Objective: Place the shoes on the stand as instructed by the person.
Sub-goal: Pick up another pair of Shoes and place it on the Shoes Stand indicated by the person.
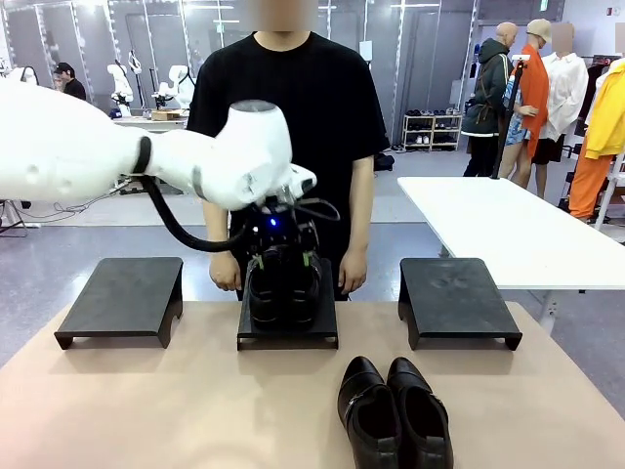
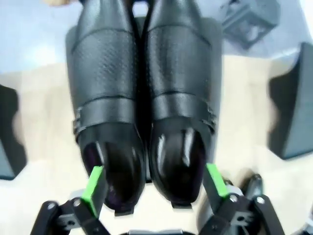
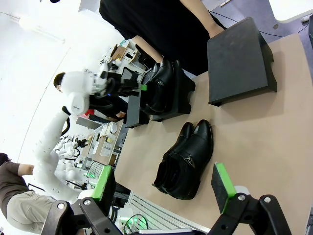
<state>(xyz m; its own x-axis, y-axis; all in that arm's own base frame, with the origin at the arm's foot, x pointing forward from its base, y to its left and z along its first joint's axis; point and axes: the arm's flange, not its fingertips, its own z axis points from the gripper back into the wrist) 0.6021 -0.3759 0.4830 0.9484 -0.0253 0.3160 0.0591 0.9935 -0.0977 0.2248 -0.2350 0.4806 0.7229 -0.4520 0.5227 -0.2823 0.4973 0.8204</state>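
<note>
Glossy black shoes (image 2: 105, 83) with finely dotted grain across their uppers, a second shiny black pair (image 1: 376, 420), matte charcoal stands (image 1: 122, 293), a tan table (image 1: 146, 410), a white robot arm (image 1: 88, 156), the black left gripper (image 2: 154, 174) with bright green pads (image 2: 94, 183), and a person's plain black T-shirt (image 1: 293, 88).
</note>
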